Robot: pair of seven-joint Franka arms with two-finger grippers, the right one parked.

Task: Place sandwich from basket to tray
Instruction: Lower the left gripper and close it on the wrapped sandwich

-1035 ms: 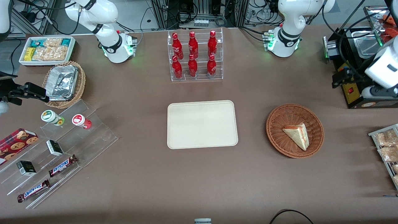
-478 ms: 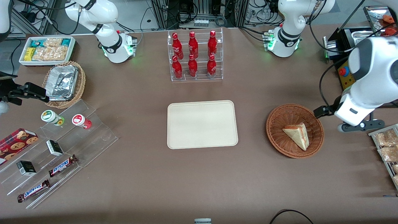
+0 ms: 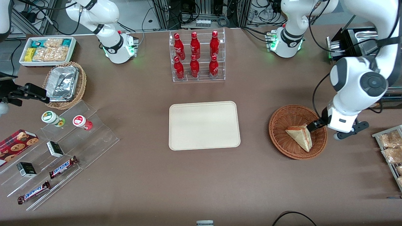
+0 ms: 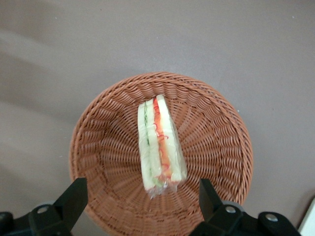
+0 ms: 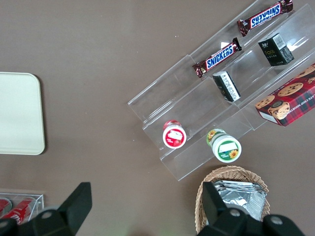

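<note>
Brown table (image 3: 157,188) across everything. Near its middle, the cream tray (image 3: 204,125), flat and bare. Farther from the front camera than the tray, a clear rack (image 3: 198,56) of six red bottles with white script (too small to read). Toward the working arm's end, the reddish woven basket (image 3: 297,131), well apart from the tray. Inside it, the sandwich (image 3: 300,135), a pale wedge with red-orange and green layers along the cut edge and a clear wrap bunched at one end. Above the basket's rim, the gripper (image 4: 142,206), fingers (image 4: 74,199) spread wide, one to each side of the sandwich in the wrist view, touching neither bread nor wicker.

Toward the parked arm's end, a stepped clear display (image 3: 62,150) with two bars marked "SNICKERS" (image 5: 216,59), two small dark boxes, two round-lidded jars and a red plaid cookie box (image 3: 17,142). Close by, a lighter wicker basket of foil containers (image 3: 64,83) and a white bin of snack packets (image 3: 47,50).
</note>
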